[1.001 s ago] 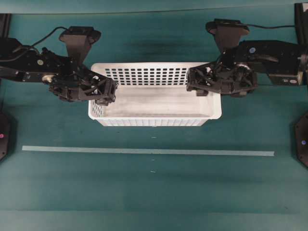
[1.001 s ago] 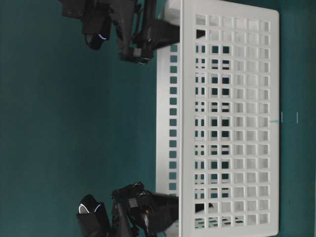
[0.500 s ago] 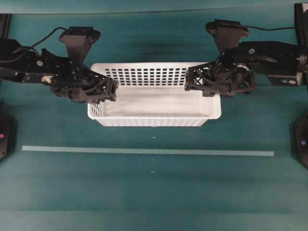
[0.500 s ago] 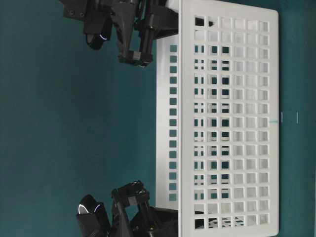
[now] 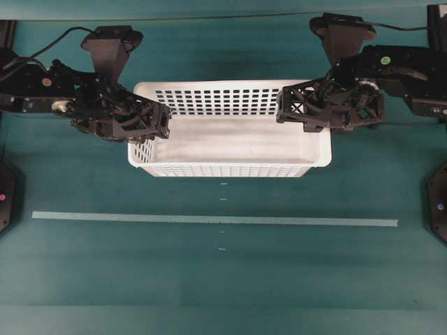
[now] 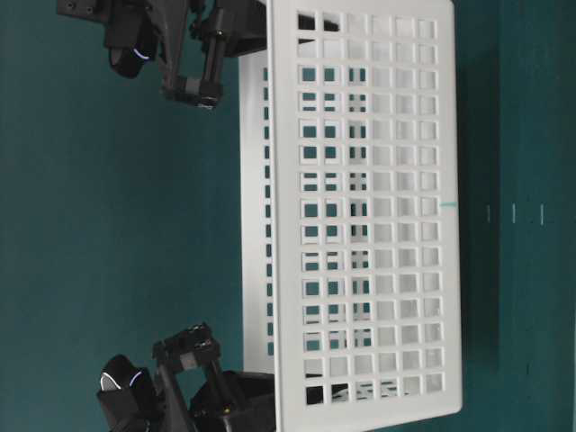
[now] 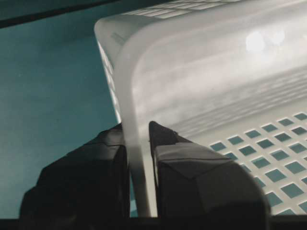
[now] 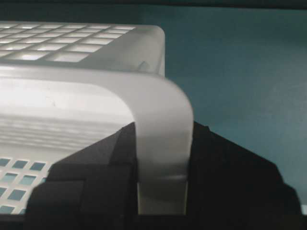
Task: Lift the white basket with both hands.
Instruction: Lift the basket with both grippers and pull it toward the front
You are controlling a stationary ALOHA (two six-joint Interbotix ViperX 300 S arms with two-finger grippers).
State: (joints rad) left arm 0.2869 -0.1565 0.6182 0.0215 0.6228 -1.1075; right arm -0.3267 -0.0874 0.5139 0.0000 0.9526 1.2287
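The white basket (image 5: 223, 170) hangs level between my two grippers, its slotted front wall (image 6: 369, 207) raised off the green table. My left gripper (image 5: 155, 125) is shut on the basket's left end rim; in the left wrist view its fingers (image 7: 172, 158) pinch the thin wall (image 7: 139, 158) from inside and outside. At the other end my right gripper (image 5: 292, 112) is shut on the rolled rim (image 8: 160, 139), one finger on each side. The basket is empty inside.
A pale tape line (image 5: 209, 219) runs across the table in front of the basket, with small marks (image 5: 222, 200) near the middle. Black arm bases (image 5: 438, 202) stand at the table's left and right edges.
Both grippers closed on the basket's end rims, then rose. The basket has come up off the table and looks larger from above.
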